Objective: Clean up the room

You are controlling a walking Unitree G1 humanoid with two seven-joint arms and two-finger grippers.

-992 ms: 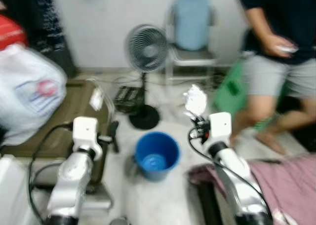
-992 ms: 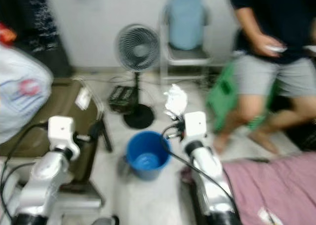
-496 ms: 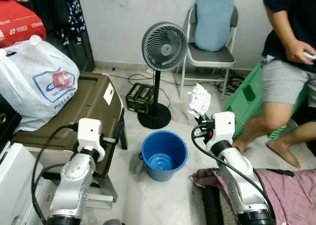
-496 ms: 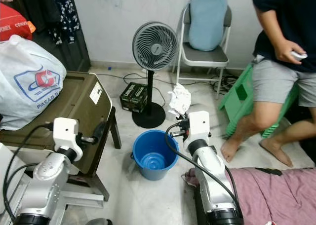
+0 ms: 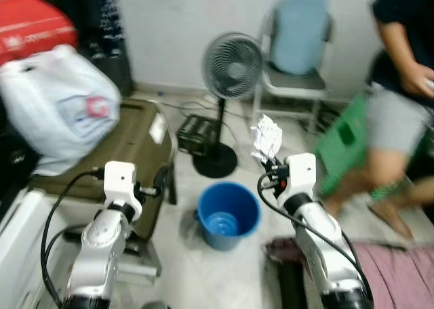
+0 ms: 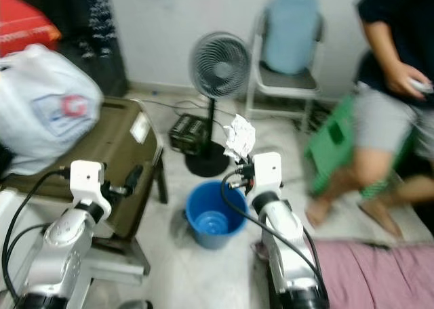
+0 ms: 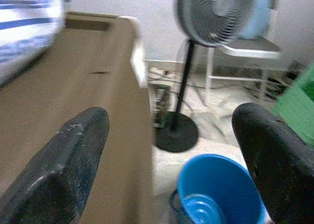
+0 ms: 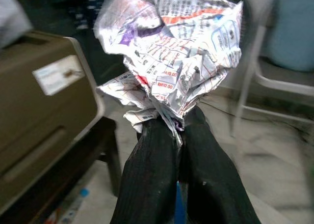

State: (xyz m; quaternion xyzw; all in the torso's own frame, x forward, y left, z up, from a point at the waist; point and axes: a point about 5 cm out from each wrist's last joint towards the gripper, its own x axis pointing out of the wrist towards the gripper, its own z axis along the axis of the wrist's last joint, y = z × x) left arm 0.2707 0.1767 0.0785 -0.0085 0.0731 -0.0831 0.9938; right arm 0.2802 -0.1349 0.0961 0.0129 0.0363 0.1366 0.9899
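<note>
Right claw (image 8: pixel 177 128) pinches the crumpled newspaper (image 8: pixel 171 52) at center frame; blue bucket (image 5: pixel 228 213) sits lower left of it, left claw (image 7: pixel 171 155) open.

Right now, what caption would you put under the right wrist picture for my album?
The right gripper, jaws shut, pinches a crumpled newspaper ball beside the brown table.
</note>
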